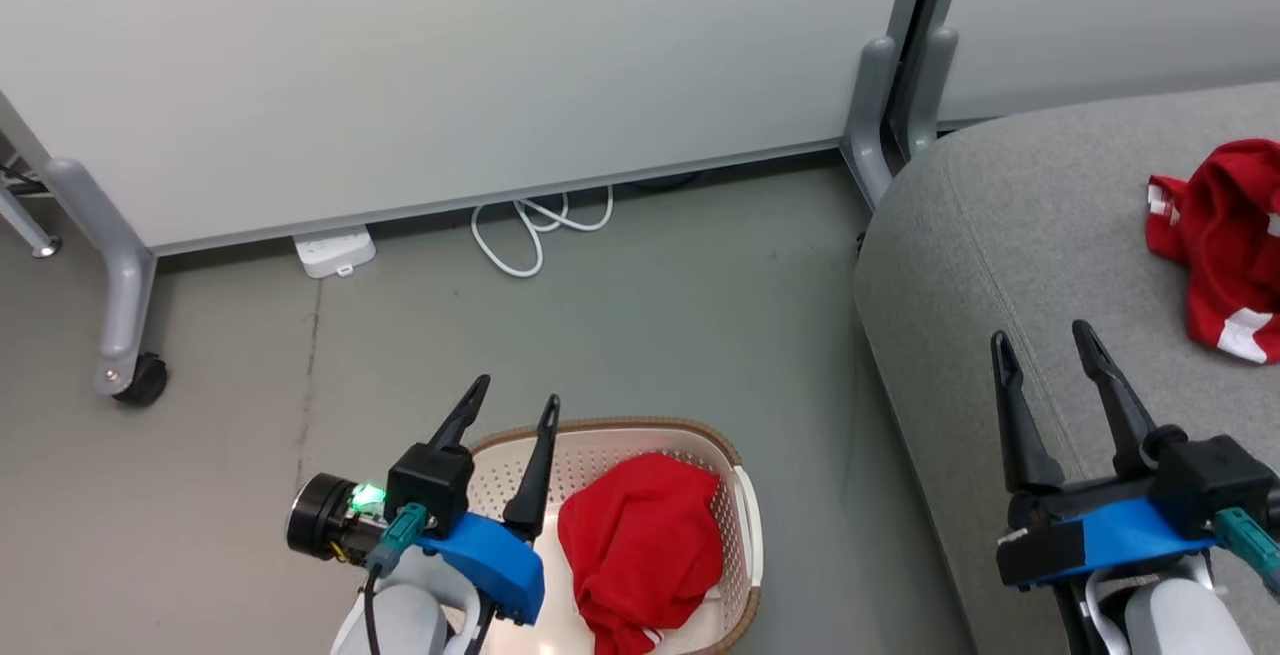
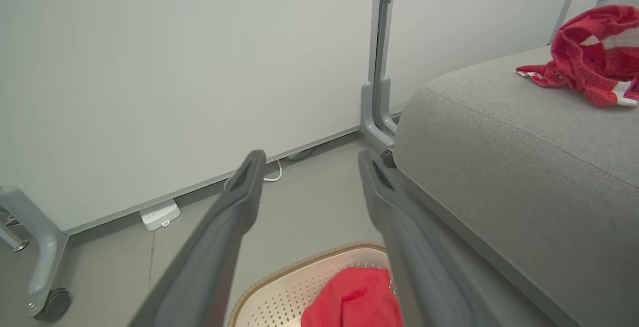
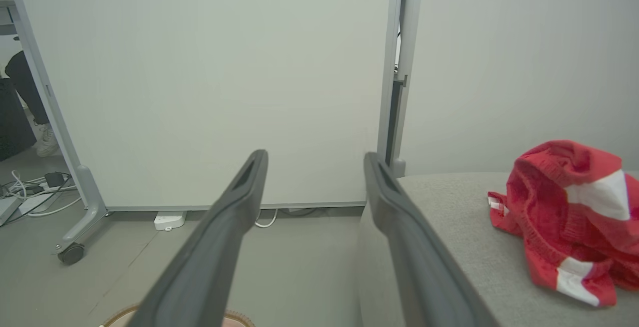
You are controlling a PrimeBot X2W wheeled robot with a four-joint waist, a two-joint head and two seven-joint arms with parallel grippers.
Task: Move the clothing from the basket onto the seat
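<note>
Left gripper (image 1: 517,391) and right gripper (image 1: 1042,335) hover, fingers (image 1: 535,475) apart, empty; next, the left should pinch the red fabric garment (image 1: 640,535) in the cream perforated basket (image 1: 620,425).

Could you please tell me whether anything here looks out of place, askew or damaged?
Nothing looks damaged or spilled. One red garment lies crumpled on the seat, and a second garment is heaped in the basket. A white cable loops loosely on the floor beside a power strip, slightly untidy.

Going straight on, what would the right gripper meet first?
Probably the pale grey-framed partition panel; the right gripper points across the floor beside the grey fabric seat, though depth is unclear.
</note>
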